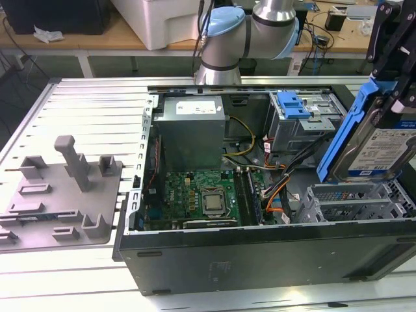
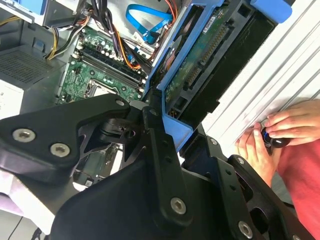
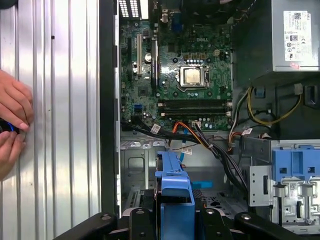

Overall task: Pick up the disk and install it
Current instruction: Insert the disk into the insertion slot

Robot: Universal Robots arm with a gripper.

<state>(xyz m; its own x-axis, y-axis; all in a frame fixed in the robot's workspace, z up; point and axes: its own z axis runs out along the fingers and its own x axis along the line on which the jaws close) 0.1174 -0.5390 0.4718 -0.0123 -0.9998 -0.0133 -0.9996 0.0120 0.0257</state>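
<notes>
The disk [image 1: 380, 146], a silver drive with a white-and-blue label in a blue carrier frame, hangs tilted above the open computer case [image 1: 260, 253] at the exterior view's right. My gripper [image 1: 392, 97] is shut on it from above, its black linkage reaching down from the upper right. The disk floats just over the metal drive cage [image 1: 351, 203], apart from it. In the second wrist view the disk's green circuit side and blue frame [image 2: 200, 60] lie between the black fingers [image 2: 157, 145]. In the first wrist view the blue carrier edge [image 3: 174, 192] sticks out over the case's bay.
Inside the case are a grey power-supply box [image 1: 192, 127], a green motherboard [image 1: 201, 195], bundled cables [image 1: 276, 185] and a blue latch tab [image 1: 292, 104]. A grey fixture plate [image 1: 62, 195] lies at the exterior view's left. A person's hands [image 2: 272, 135] rest on the ribbed table beside the case.
</notes>
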